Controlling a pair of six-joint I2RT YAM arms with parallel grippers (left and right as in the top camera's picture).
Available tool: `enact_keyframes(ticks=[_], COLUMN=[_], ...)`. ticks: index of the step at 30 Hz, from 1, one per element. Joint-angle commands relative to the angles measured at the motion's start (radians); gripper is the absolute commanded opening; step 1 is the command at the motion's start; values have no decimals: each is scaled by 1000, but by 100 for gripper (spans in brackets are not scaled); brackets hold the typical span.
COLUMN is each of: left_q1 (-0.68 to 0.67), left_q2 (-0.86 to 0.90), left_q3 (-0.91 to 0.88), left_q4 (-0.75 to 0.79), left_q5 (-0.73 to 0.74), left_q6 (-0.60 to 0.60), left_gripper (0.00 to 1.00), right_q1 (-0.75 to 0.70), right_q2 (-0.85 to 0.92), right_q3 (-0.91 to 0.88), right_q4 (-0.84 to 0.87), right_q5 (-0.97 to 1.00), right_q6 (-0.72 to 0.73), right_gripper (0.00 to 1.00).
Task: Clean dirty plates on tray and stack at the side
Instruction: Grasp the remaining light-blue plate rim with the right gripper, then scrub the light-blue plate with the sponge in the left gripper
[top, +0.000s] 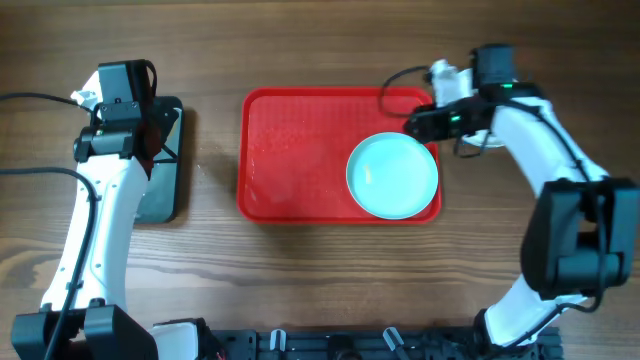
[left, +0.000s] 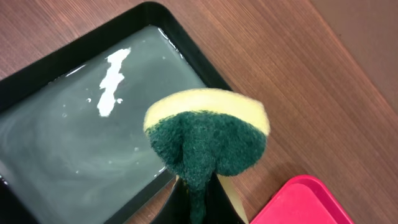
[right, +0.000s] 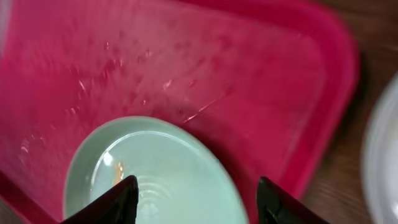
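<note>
1. Overhead view: my left fingers hang over a narrow black tray on the wooden tabletop, closed on something dark. The red tray lies well off to their right. One pale turquoise plate lies in the tray corner nearest my right fingers. Those fingers sit at the plate's rim, by the tray's edge. From here I cannot tell whether they touch the plate.
2. Left wrist view: my left fingers are clamped on a sponge. Its dark green scouring face is toward the camera, with yellow foam behind. Beyond the fingers, to the left, the black tray holds shallow water with a white streak of reflected light. A rounded corner of the red tray shows just right of the fingers.
3. Right wrist view: my right fingers are spread wide and hold nothing. The plate lies between and beyond them, flat in the red tray and wet. It has a small orange speck near the left-hand finger. Droplets dot the tray floor beyond. A pale curved edge at far right is too blurred to identify.
</note>
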Motion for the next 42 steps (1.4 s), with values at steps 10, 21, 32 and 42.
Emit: enact_keyframes(ticks=[10, 21, 32, 42], left_q1=[3, -196, -545, -550], left_q2=[5, 93, 393, 453], left_q3=[-1, -1, -1, -1], left_q4=[8, 37, 217, 182], left_q5=[-2, 510, 505, -340], left_q6=[-13, 153, 145, 153], left_gripper=[4, 4, 4, 4], right_q1=[80, 215, 232, 232], right_q2=[78, 92, 93, 92], right_q3=[-68, -69, -69, -69], right_q4=[-76, 126, 143, 132], right_q5=[231, 127, 129, 130], right_q6=[-51, 272, 285, 282], right_gripper=[53, 4, 4, 4])
